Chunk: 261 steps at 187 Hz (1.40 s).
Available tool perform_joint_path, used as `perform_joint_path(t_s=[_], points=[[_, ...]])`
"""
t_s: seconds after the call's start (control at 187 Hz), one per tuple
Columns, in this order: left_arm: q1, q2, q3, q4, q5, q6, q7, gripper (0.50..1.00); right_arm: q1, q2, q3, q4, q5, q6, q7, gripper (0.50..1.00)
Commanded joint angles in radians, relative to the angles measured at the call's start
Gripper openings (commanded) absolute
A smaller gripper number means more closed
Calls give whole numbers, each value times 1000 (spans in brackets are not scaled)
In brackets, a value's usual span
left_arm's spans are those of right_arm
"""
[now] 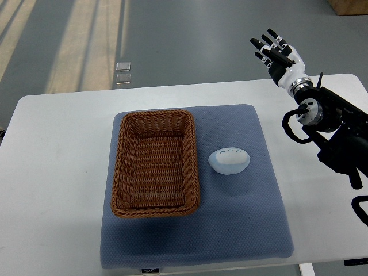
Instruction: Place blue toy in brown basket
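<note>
A pale blue, egg-shaped toy (229, 160) lies on the blue-grey mat (241, 224), just right of the brown wicker basket (123, 150). Nothing shows inside the basket. My right hand (273, 52) is raised beyond the table's far right edge, well above and to the right of the toy, its black-tipped fingers spread and holding nothing. Its dark arm (333, 129) enters from the right edge. No left arm shows in the view.
The mat rests on a white table (57, 172). Grey floor lies beyond the far edge, with a small metal fitting (123, 73) on it. A brown box corner (348, 6) shows at the top right.
</note>
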<state>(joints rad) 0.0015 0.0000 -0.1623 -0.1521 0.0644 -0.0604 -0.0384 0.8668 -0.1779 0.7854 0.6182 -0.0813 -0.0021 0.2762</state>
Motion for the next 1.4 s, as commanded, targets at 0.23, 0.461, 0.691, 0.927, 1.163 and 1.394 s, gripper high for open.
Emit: perform_joint_path(t_s=[0.23,0.461,0.691,0.927,1.163,1.394], points=[[0,0,3,0,0,2,0,1000,0,0,0,0,0,1,1,911],[0,0,1,9,0,10,0,1000,-5,0,1,0,0,2,1,911],[0,0,1,6,0,10,0,1000,-5,-2,6,0,0,1,3,911],[0,0,1,8,0,10,0,1000,-5,-2,8,-5,0,-2,3,911],[0,0,0,8,0,10,0,1000,0,-5,8,-5,2,-2,3,913],[0,0,1,8,0,10,0,1000,-5,-17,26,15,5,1,1,911]])
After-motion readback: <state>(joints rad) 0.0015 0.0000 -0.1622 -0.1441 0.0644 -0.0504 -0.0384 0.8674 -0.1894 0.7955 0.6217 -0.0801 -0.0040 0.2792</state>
